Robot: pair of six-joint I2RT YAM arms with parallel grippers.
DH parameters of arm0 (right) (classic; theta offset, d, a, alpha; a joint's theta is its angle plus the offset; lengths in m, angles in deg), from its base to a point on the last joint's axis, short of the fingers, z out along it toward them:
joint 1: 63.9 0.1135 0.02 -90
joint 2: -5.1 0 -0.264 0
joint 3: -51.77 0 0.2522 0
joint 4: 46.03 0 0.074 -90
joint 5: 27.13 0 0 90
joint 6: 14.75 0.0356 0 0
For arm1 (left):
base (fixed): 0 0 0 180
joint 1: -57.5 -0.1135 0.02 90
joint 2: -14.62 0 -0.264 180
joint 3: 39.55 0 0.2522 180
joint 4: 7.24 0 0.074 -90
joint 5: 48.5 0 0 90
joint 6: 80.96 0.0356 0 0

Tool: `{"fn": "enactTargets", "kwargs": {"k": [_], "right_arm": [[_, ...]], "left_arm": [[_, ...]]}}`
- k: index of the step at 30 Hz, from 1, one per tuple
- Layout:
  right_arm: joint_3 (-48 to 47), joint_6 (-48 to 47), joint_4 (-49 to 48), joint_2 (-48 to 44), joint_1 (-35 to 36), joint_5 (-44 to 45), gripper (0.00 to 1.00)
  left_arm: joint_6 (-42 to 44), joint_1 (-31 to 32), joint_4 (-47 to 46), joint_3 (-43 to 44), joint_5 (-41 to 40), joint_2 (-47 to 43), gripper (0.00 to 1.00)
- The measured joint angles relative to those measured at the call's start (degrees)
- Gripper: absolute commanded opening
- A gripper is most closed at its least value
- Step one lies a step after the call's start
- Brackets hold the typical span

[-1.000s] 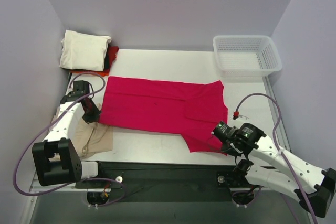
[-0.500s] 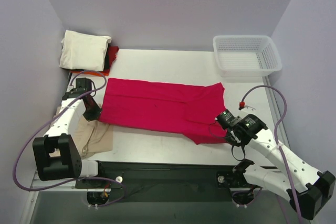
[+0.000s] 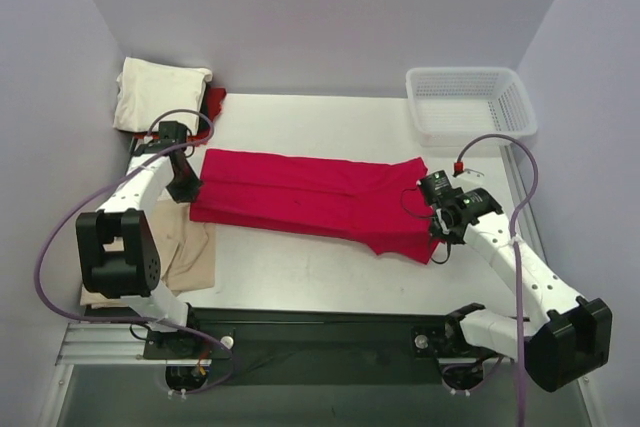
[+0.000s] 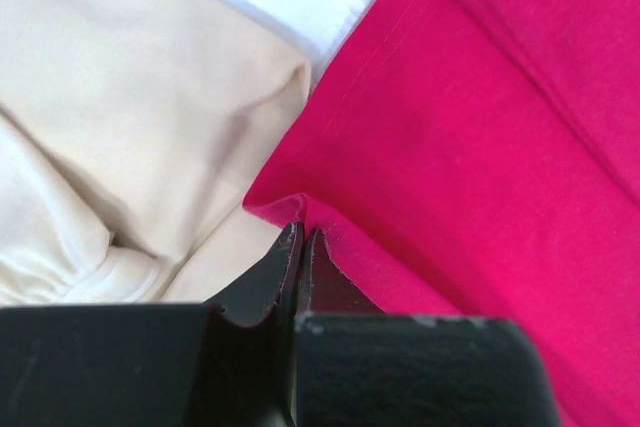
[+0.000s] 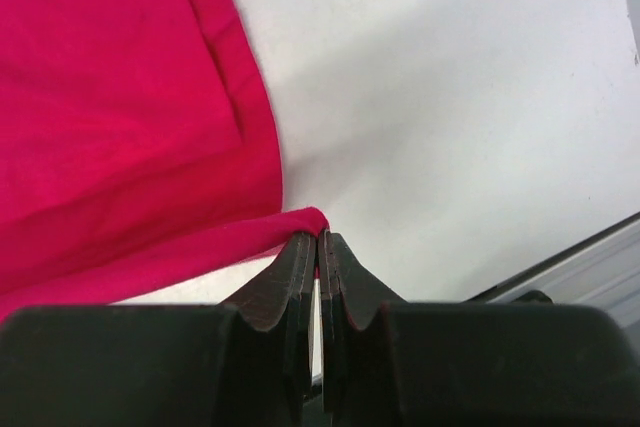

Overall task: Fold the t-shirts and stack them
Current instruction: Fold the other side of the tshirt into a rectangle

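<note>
Crimson-red soft cloth t-shirt [image 3: 300, 197] lies mid-worktop [image 3: 300, 272], seemingly half folded lengthwise; left jaws and right jaws each pinch an end corner. We count a folded cream-white shirt [image 3: 160, 95] stacked far left; a tan-beige shirt [image 3: 185, 257] waits unfolded near left.

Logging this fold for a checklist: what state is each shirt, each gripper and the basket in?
Crimson-red cloth t-shirt: flat, partly folded.
Left gripper: shut on its left edge.
Right gripper: shut on its right corner.
Cream-white cloth shirt: folded, stacked.
Tan-beige cloth shirt: unfolded.
White plastic lattice basket: empty.
</note>
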Motion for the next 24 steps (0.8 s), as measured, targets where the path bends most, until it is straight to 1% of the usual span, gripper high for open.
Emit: {"fn": "enactTargets", "kwargs": {"k": [5, 14, 24], "right_arm": [[-2.4, -3.1, -4.1, 4.8, -3.4, -0.3, 0.00], [-8.0, -6.5, -10.4, 15.0, -6.1, -1.4, 0.00], [-12.5, -8.3, -13.3, 23.4, -8.5, -2.8, 0.00]], "left_arm": [[0.0, 0.1, -0.2, 5.0, -0.3, 4.7, 0.00], [0.1, 0.5, -0.6, 14.2, -0.4, 14.1, 0.00], [0.3, 1.2, -0.5, 21.3, -0.5, 22.6, 0.00]]}}
